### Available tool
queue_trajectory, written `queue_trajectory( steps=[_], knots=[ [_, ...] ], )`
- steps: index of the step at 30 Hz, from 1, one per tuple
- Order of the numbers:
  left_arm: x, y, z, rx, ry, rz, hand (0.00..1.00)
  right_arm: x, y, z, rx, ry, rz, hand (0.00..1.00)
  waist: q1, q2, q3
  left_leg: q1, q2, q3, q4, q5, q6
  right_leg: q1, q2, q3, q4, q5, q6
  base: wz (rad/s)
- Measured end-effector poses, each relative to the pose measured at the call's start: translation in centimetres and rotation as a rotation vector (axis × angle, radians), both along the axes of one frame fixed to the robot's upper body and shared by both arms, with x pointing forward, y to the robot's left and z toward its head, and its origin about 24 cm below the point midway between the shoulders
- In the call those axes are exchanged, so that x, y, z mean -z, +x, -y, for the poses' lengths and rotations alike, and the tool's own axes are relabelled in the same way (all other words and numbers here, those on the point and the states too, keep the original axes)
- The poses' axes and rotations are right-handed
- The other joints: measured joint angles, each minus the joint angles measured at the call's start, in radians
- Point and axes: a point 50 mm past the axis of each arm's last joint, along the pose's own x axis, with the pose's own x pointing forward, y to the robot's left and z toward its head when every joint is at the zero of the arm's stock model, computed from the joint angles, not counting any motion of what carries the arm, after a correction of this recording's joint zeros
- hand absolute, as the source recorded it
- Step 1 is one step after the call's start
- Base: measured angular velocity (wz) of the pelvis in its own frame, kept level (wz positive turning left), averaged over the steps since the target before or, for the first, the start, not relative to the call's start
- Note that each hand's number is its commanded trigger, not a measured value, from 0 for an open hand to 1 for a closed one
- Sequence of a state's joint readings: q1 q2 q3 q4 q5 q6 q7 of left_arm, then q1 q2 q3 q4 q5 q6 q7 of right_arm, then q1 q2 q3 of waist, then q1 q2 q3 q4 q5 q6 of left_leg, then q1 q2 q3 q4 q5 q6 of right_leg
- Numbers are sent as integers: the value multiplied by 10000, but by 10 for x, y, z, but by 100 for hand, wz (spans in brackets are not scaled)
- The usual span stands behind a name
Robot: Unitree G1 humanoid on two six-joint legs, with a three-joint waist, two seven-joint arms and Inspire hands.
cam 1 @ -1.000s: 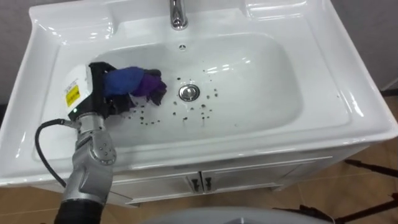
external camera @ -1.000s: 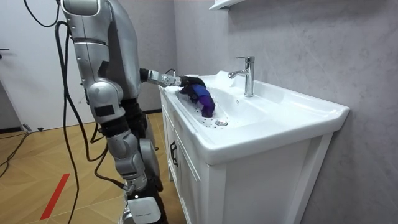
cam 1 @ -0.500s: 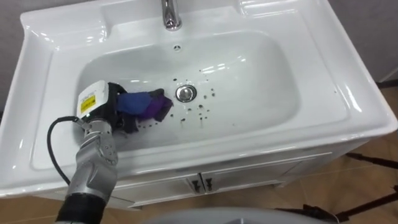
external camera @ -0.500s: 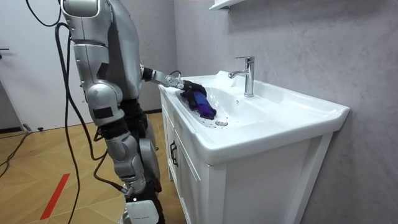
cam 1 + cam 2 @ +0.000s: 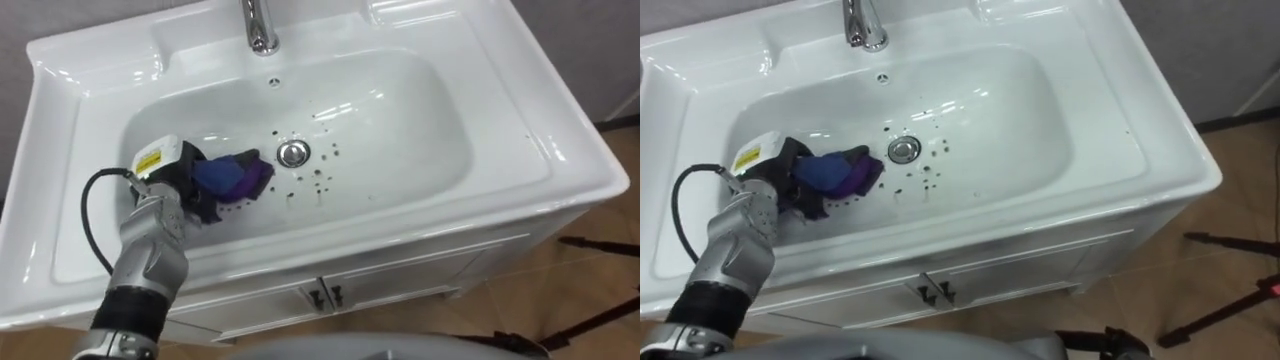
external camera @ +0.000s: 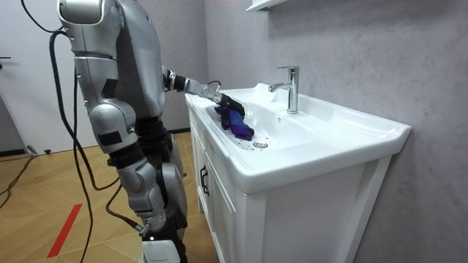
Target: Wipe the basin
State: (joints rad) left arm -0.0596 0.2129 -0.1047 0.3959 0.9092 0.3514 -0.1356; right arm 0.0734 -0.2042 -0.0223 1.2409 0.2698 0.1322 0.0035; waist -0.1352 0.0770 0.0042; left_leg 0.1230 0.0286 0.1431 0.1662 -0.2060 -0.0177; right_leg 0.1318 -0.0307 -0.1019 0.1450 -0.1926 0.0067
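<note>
A white basin (image 5: 420, 150) (image 5: 1020, 130) (image 6: 292, 128) has a chrome drain (image 5: 292, 153) (image 5: 902, 149) at its middle and dark specks (image 5: 318, 182) (image 5: 928, 172) scattered around and in front of the drain. My left hand (image 5: 170, 178) (image 5: 775, 172) (image 6: 223, 102) is in the basin's left part, shut on a blue and purple cloth (image 5: 232, 176) (image 5: 838, 171) (image 6: 238, 126). The cloth lies pressed on the basin floor just left of the drain. In the room view I stand at the washstand's left end with the left arm stretched over the rim.
A chrome tap (image 5: 260, 25) (image 5: 862, 22) (image 6: 290, 88) rises at the basin's back edge, with an overflow hole (image 5: 274, 83) below it. The white cabinet (image 6: 219, 212) carries two doors with dark handles (image 5: 324, 294). A wooden floor (image 6: 58, 219) lies around the stand.
My left hand has drawn the cloth down to the basin floor and nearer the front wall, bunching it. The whole eye view has shifted a little.
</note>
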Motion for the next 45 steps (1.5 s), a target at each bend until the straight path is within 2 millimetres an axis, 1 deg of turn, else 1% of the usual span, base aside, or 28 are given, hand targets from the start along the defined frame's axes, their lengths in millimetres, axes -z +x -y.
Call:
queue_trajectory(
  steps=[2,4,11,14,18,20,23,24,25,26,27,28,29,31,35,37,41,45],
  knots=[
    [1,0,0,-3,-63,-159,100,0,-1,1,29,-60,-29,0,11,34,12,68,8,63,-12,1,-1,57,12,59,-47,0,-1,-6],
    [3,1,-1,-63,-213,-373,100,0,0,1,39,-86,-24,0,-1,57,1,129,9,96,-9,1,-1,127,22,183,-98,-3,-5,-7],
    [3,7,-1,-106,-568,-534,100,0,0,1,98,-91,-4,0,-78,23,5,125,5,94,-21,1,-2,119,14,167,-91,-3,-4,0],
    [2,15,2,-120,-984,-763,100,1,1,-2,45,-73,-10,0,-85,-61,4,123,6,108,-21,1,-1,120,8,138,-82,-4,-2,2],
    [-2,19,13,193,-1630,-976,100,3,2,-10,86,148,18,0,-113,-323,2,106,-6,108,-21,1,-1,103,-9,151,-98,-7,4,0],
    [-3,20,19,429,-1894,-1090,100,3,3,-12,87,227,65,0,-180,-390,1,99,-21,100,-21,0,-1,107,-24,157,-100,0,15,0],
    [-4,23,31,836,-2445,-1315,100,3,7,-13,-93,213,112,0,-331,-349,-3,29,-47,123,-23,0,0,55,-52,177,-114,15,40,0],
    [-6,26,37,1011,-2723,-1428,100,3,9,-13,-141,209,126,0,-425,-327,-12,-62,-48,123,-16,0,0,5,-54,145,-111,16,42,11],
    [-8,29,41,1167,-2942,-1509,100,2,13,-13,-218,217,186,0,-601,-257,-29,-151,-44,120,-10,0,0,-32,-50,108,-99,16,43,10],
    [-9,30,43,1258,-3044,-1539,100,2,15,-13,-258,222,216,0,-675,-229,-17,-165,-40,120,-10,0,1,-44,-45,105,-95,17,43,6],
    [-12,30,48,1472,-3203,-1621,100,2,17,-14,-281,267,242,0,-845,-252,24,-186,-34,121,-10,0,1,-56,-40,101,-91,18,41,0],
    [-14,31,54,1792,-3290,-1675,100,2,17,-14,-264,320,207,0,-996,-212,6,-240,-29,121,-5,0,1,-71,-39,87,-87,19,40,4],
    [-16,31,59,1972,-3360,-1698,100,2,18,-14,-240,334,219,0,-1086,-203,9,-237,-27,121,-4,0,1,-80,-42,55,-86,19,40,5],
    [-19,32,72,2401,-3777,-1763,100,2,22,-16,-203,380,303,0,-1311,-187,61,-235,-17,128,-6,0,1,-92,-41,43,-85,20,38,0],
    [-23,34,81,2819,-4044,-1890,100,3,21,-16,49,437,351,0,-1402,-195,86,-218,5,186,-6,0,0,-102,-22,101,-86,23,34,-4],
    [-27,35,87,3113,-4060,-1858,100,3,21,-16,205,452,390,0,-1417,-176,133,-240,2,185,-7,0,0,-126,-26,114,-86,23,34,0],
    [-29,36,91,3324,-3999,-1865,100,3,22,-17,149,443,384,0,-1431,-179,143,-253,-2,173,-8,0,0,-136,-29,108,-85,23,34,0],
    [-29,36,92,3363,-4029,-1859,100,3,22,-17,257,482,417,0,-1472,-163,134,-259,-7,159,-9,-1,0,-133,-35,107,-85,24,35,0]
  ],
)
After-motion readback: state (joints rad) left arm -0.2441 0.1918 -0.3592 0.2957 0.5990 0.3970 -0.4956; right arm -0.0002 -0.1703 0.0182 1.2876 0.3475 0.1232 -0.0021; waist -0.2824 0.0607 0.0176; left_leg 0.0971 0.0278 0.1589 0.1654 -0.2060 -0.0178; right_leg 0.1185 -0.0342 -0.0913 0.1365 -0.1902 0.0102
